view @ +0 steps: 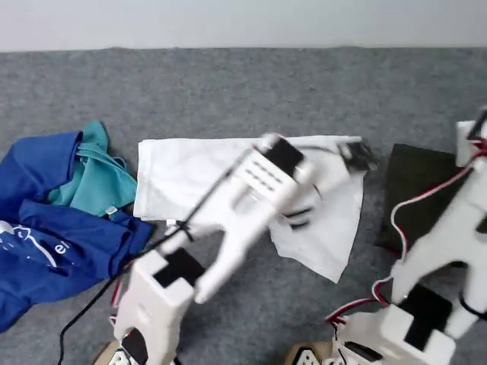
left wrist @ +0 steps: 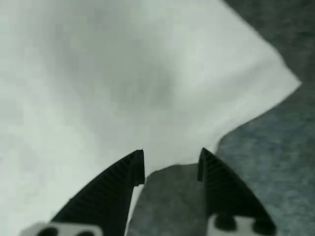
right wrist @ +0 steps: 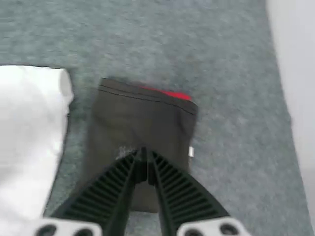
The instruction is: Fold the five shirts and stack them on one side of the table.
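Shirts are spread across a worktop that's covered in grey, carpet-like fabric, and a pale wall is seen along its far edge. A white shirt is laid out roughly in the middle, partly folded, with one corner trailing toward the near edge. Off to one side a blue shirt is left crumpled, and a teal shirt is bunched up against it, partly tucked in. On the other side a dark shirt is laid as a neat folded rectangle just beside the white one, with a red strip showing at its far edge and a small white tag sticking out at its side. The left hand is held over the white shirt's edge with its fingers apart and nothing between them. The right hand is positioned above the dark shirt, fingers pressed together. No cloth can be made out pinched between them.
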`<action>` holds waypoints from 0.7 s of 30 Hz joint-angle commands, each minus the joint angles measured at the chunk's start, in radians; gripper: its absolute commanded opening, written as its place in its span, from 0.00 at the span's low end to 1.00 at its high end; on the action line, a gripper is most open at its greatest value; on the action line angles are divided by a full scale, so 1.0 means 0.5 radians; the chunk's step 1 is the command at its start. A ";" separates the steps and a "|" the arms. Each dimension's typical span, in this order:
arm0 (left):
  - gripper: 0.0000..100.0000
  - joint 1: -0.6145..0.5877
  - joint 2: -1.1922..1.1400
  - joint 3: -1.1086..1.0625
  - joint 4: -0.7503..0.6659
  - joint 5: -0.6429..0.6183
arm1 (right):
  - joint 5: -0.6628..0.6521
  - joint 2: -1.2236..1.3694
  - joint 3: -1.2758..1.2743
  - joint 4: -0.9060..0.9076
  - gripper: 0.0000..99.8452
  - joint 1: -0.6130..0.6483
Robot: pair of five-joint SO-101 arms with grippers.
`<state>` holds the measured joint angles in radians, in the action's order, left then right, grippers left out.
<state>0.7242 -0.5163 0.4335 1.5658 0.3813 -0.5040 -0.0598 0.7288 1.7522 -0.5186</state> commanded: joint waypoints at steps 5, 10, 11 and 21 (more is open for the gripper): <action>0.23 0.215 -0.147 0.041 -0.160 -0.012 | 0.015 -0.183 0.129 0.087 0.02 -0.195; 0.23 0.212 -0.331 0.041 -0.304 0.000 | 0.015 -0.244 0.037 0.087 0.02 -0.238; 0.23 0.209 -0.371 0.041 -0.319 0.000 | 0.015 -0.272 -0.018 0.087 0.02 -0.238; 0.12 0.187 -0.761 0.529 -0.132 0.006 | 0.003 -0.643 -0.470 0.078 0.02 -0.235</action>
<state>0.8239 -0.8646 0.5915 1.4630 0.3813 -0.5040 -0.3207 0.5063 1.7553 -0.6229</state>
